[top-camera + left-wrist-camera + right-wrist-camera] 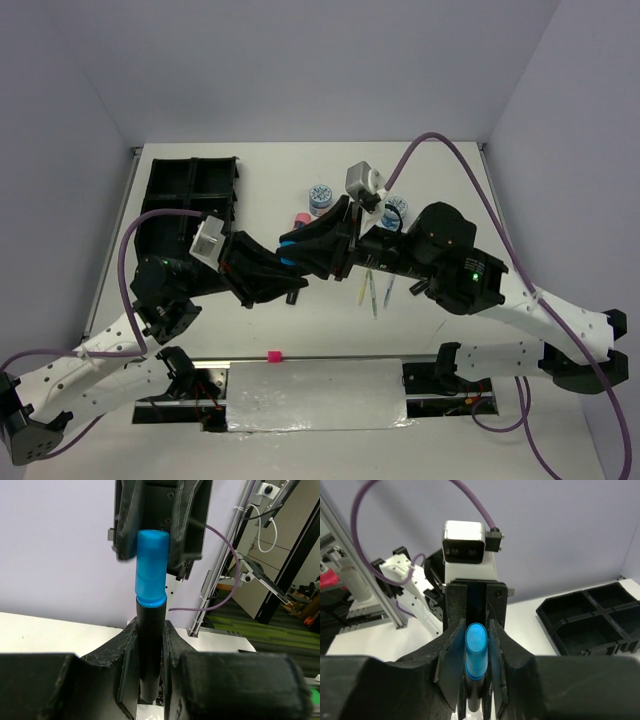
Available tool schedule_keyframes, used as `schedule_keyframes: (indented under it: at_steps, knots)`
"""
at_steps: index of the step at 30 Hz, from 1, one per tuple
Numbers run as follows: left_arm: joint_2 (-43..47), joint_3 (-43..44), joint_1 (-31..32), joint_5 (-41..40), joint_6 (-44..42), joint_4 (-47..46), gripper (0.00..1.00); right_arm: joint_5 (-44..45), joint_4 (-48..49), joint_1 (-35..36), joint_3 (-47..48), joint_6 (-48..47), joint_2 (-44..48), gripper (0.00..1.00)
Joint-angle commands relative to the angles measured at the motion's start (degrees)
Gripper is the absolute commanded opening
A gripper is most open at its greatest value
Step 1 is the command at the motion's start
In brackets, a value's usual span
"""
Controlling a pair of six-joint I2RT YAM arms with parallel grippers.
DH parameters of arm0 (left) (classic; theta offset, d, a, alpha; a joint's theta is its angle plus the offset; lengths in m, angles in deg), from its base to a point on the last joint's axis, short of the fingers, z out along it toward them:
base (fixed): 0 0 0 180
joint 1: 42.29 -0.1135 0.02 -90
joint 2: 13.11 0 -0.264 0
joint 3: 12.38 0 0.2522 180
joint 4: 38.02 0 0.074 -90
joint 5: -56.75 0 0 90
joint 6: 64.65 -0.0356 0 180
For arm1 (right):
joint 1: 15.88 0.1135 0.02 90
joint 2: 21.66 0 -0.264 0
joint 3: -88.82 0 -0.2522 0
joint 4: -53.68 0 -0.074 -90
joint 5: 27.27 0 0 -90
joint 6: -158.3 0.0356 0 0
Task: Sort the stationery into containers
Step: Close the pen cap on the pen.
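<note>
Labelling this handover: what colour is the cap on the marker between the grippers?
Blue cap on the marker; clearest in the left wrist view.

- the marker (150, 650) is seen as smooth plastic; its blue cap (151, 565) is translucent and glossy, its black barrel satin;
- the fingers (127, 665) of the left gripper (150, 627) and of the right gripper (477, 630) are shown as matt black plastic, rough and ridged;
- the organiser tray (590, 622) is rendered in black plastic with a faint sheen;
- the table (270, 170) is presented as smooth, matt white;
- the cable (432, 135) is sheathed in smooth purple plastic;
- the silvery sheet (315, 395) is seen as crinkled, foil-like and dully reflective
</note>
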Motion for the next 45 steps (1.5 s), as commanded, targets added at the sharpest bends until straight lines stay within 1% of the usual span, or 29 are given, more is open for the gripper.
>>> schedule_keyframes:
  at_steps: [1, 3, 4, 5, 6, 7, 8, 10, 14, 17, 19, 23, 24, 26, 30, 34, 35, 41, 44, 45]
  knots:
    - [0.7, 1.8, 0.1, 0.3, -0.7, -2.5, 0.00, 0.1, 2.0, -0.2, -1.3, -0.5, 0.9, 0.28]
    - [0.8, 2.0, 0.2, 0.2, -0.8, -2.3, 0.00, -0.2, 2.3, -0.3, -2.1, -0.2, 1.3, 0.25]
    - [0.8, 2.1, 0.2, 0.1, -0.8, -2.4, 0.00, -0.3, 2.6, -0.3, -2.4, -0.2, 1.4, 0.22]
    - [0.8, 2.2, 0.1, 0.0, -0.9, -2.5, 0.00, -0.5, 2.8, -0.3, -2.8, -0.1, 1.4, 0.17]
    - [0.9, 2.3, 0.1, 0.0, -0.9, -2.6, 0.00, -0.8, 3.1, -0.3, -3.5, 0.4, 1.6, 0.08]
    - [0.9, 2.4, 0.2, 0.1, -0.9, -2.7, 0.00, -1.2, 3.9, -0.5, -3.8, 0.7, 2.1, 0.02]
    - [0.8, 2.4, 0.2, 0.0, -0.9, -2.8, 0.00, -2.1, 4.5, -0.7, -4.3, 1.5, 2.2, 0.00]
    - [0.6, 2.5, 0.2, 0.0, -0.9, -3.3, 0.00, -3.1, 4.9, -1.2, -6.1, 2.4, 3.0, 0.00]
    - [0.5, 3.7, 0.1, 0.3, -1.5, -4.0, 0.00, -6.4, 9.8, -3.0, -11.8, 4.3, 5.0, 0.00]
    - [0.1, 6.1, 0.1, 1.2, -3.7, -3.3, 0.00, -13.4, 12.7, -6.4, -17.9, 6.5, 6.4, 0.00]
    - [-0.4, 8.2, 0.0, 1.3, -5.2, -1.6, 0.00, -16.5, 14.3, -6.9, -22.0, 7.0, 7.2, 0.00]
    - [-1.5, 10.0, 0.0, 1.4, -7.5, -0.7, 0.00, -16.5, 17.0, -7.0, -27.4, 10.0, 8.0, 0.00]
    - [-1.6, 9.7, -0.1, 0.4, -7.5, -1.1, 0.00, -16.4, 19.3, -6.9, -29.9, 10.7, 8.0, 0.00]
    - [-2.2, 9.4, -0.4, 0.5, -6.8, -3.2, 0.00, -17.2, 20.8, -7.0, -32.1, 12.2, 7.6, 0.00]
    - [-2.4, 9.7, -1.4, 0.0, -7.4, -3.0, 0.00, -18.5, 25.0, -7.0, -38.9, 14.2, 5.2, 0.00]
    - [-2.8, 9.9, -4.9, 2.5, -5.2, -4.8, 0.00, -18.9, 28.2, -6.7, -43.2, 15.8, 2.8, 0.00]
    - [-2.7, 9.6, -6.8, 2.6, -3.9, -5.4, 0.00, -18.5, 28.8, -6.7, -44.3, 15.8, 2.2, 0.00]
    - [-2.0, 10.4, -12.3, 5.6, -0.4, -7.9, 0.00, -18.2, 26.7, -5.5, -44.5, 13.6, 0.7, 0.00]
    - [-3.0, 9.7, -14.3, 6.6, 3.1, -12.3, 0.00, -18.6, 26.6, -3.9, -44.1, 13.4, -1.9, 0.00]
    - [-3.4, 9.2, -15.6, 6.9, 5.2, -15.2, 0.00, -16.7, 26.2, -2.9, -44.2, 13.1, -3.4, 0.00]
